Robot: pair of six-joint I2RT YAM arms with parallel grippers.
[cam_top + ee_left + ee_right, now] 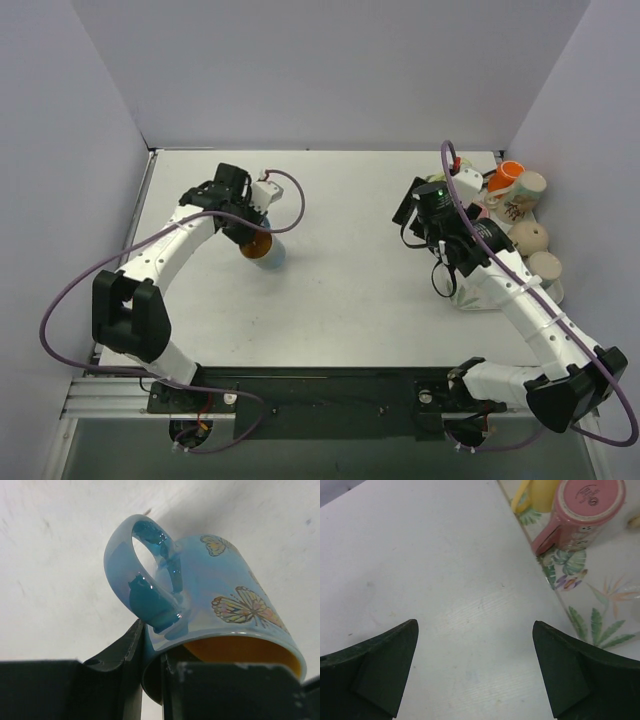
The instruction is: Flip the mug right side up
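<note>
Left gripper (152, 652): I am clamping it on the mug (215, 595), the fingers (131, 647) pinching the rim (235, 640) with one pad outside the wall and the other going into the orange interior. The mug is blue with butterfly prints. It is lying tilted, neither upright nor fully inverted, with its mouth facing back toward my wrist and its handle (137, 580) pointing up toward the wrist camera. I cannot tell whether its lower side is touching the table (340, 280) or hanging just above it. In the top view the mug (266, 250) is sitting left of the table's centre, just beside my left wrist. Right gripper (475, 626): I am holding it open, jaws wide apart with nothing between them, hovering over bare table well apart from the mug. Just beyond its right finger a flower-printed mat (585, 595) is lying along the table's right edge, and a pink mug (587, 510) is standing on it upside down, base showing.
</note>
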